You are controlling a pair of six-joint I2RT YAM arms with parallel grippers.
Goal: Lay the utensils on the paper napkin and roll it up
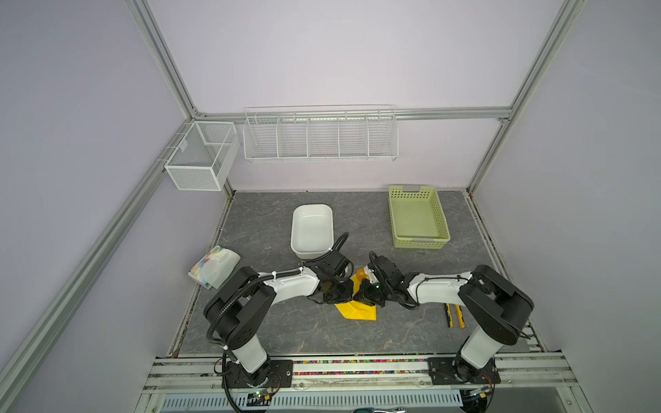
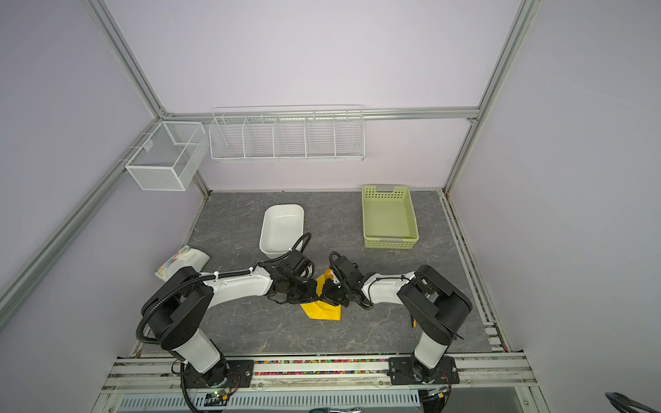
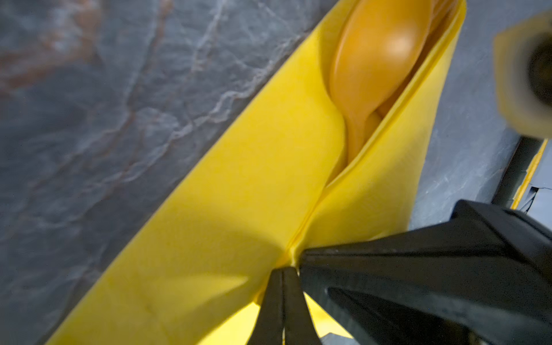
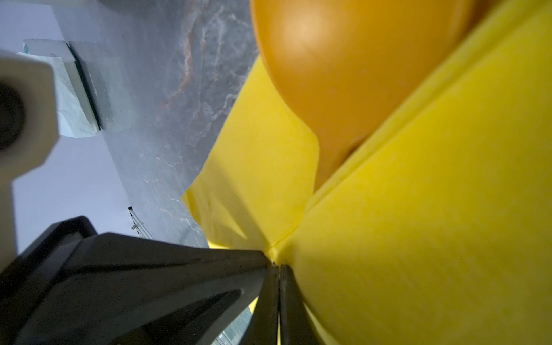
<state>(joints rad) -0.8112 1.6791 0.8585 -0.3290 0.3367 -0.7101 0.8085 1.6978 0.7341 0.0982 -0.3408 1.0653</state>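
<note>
The grey marbled table (image 1: 286,332) is sitting inside a lilac-walled enclosure framed with aluminium rails. The paper napkin (image 1: 357,311) is lying near the table's middle, toward its near edge, and is folding up around the utensils (image 3: 379,59). The bowl of the orange spoon (image 1: 360,274) is protruding from the napkin's far, open end. The two raised sides of the sheet are meeting in one seam.

The left gripper (image 3: 282,270) is pinching that seam, jaws closed on the paper. The right gripper (image 4: 279,267) is clamping the same seam, tip to tip with the left one. The napkin's near corner is resting on the slab, and bare surface is running from it to the table's near edge.

The white tub (image 1: 295,229) is standing just behind the left wrist. The pliers (image 1: 454,314) are lying to the right, beside the right arm. The printed packet (image 1: 214,266) is overhanging the left table edge. The green basket (image 1: 393,218) is standing at the far right, well apart.
</note>
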